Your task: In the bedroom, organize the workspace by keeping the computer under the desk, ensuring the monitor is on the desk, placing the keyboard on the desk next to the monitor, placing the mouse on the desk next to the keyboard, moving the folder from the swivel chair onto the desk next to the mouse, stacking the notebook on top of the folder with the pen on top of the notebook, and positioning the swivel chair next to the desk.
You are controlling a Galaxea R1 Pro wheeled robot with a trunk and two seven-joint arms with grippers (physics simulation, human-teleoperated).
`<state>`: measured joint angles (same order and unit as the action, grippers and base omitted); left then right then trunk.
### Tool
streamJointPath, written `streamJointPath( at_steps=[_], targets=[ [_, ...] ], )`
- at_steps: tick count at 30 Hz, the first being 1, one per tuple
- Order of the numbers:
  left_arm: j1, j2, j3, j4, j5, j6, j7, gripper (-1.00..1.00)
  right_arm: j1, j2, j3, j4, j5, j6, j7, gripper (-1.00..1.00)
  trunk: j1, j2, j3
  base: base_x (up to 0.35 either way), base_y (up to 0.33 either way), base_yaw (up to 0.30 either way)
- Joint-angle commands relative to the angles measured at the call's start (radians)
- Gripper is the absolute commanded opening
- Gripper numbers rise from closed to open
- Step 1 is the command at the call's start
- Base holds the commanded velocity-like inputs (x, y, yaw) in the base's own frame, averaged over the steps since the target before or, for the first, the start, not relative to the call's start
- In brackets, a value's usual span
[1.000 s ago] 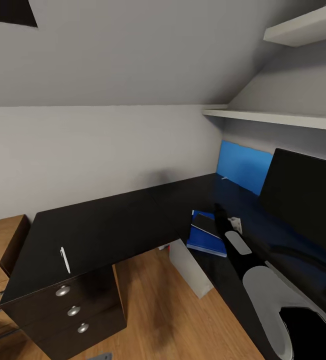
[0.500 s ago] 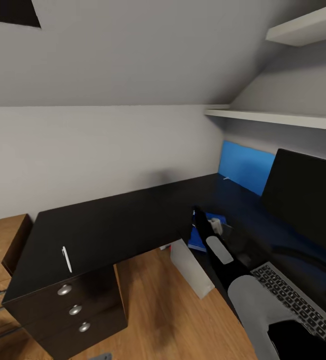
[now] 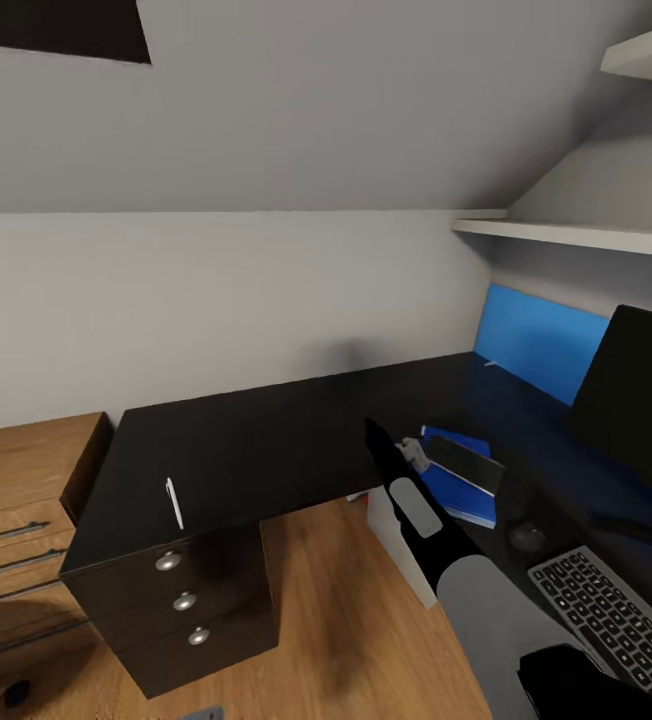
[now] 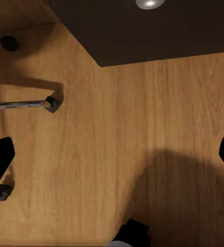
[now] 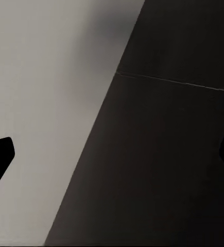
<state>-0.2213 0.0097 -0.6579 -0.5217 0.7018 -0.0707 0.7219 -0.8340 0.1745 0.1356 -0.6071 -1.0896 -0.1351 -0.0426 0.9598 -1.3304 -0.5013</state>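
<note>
On the black L-shaped desk, a white pen lies at the left end above the drawers. A dark notebook rests on the blue folder on the right wing, with the mouse, keyboard and black monitor beyond it. The white computer stands under the desk. My right gripper reaches over the desk's inner corner, left of the folder, open and empty. My left gripper hangs open over the wooden floor.
A wooden dresser stands left of the desk's drawer unit. Wall shelves and a blue panel sit behind the monitor. A metal leg with a caster lies on the floor near my left gripper.
The view has swung left, so everything sits further right. My right arm has drawn away from the folder and notebook toward the desk's corner, uncovering the keyboard and mouse.
</note>
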Motion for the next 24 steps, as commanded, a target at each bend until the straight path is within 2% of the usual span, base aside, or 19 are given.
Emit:
streamJointPath(
  at_steps=[1, 7, 9, 12, 24],
  targets=[
    [-0.001, 0.001, -0.008, 0.001, 0.010, -0.007, 0.005, 1.00, -0.001, 0.000, 0.004, 0.000, -0.005, -0.006, -0.005, 1.00, 0.000, -0.001, -0.001, 0.000, 0.000, 0.237],
    [-0.001, 0.000, -0.008, 0.016, 0.010, -0.008, 0.005, 1.00, -0.001, 0.000, 0.011, 0.001, 0.000, -0.006, -0.008, 1.00, 0.000, -0.001, -0.001, 0.000, 0.000, 0.213],
    [-0.001, 0.000, -0.008, 0.018, 0.010, -0.008, 0.005, 1.00, -0.001, 0.000, 0.031, 0.002, 0.000, -0.006, -0.009, 1.00, 0.000, -0.001, -0.001, 0.000, 0.000, 0.211],
    [-0.001, 0.000, -0.008, 0.018, 0.010, -0.008, 0.005, 1.00, -0.001, 0.000, 0.040, 0.003, 0.000, -0.006, -0.010, 1.00, 0.000, -0.001, -0.001, 0.000, 0.000, 0.212],
    [-0.001, 0.000, -0.008, 0.019, 0.010, -0.008, 0.005, 1.00, 0.000, 0.000, 0.044, 0.003, 0.001, -0.006, -0.010, 1.00, 0.000, -0.001, -0.001, 0.000, 0.000, 0.221]
  ],
)
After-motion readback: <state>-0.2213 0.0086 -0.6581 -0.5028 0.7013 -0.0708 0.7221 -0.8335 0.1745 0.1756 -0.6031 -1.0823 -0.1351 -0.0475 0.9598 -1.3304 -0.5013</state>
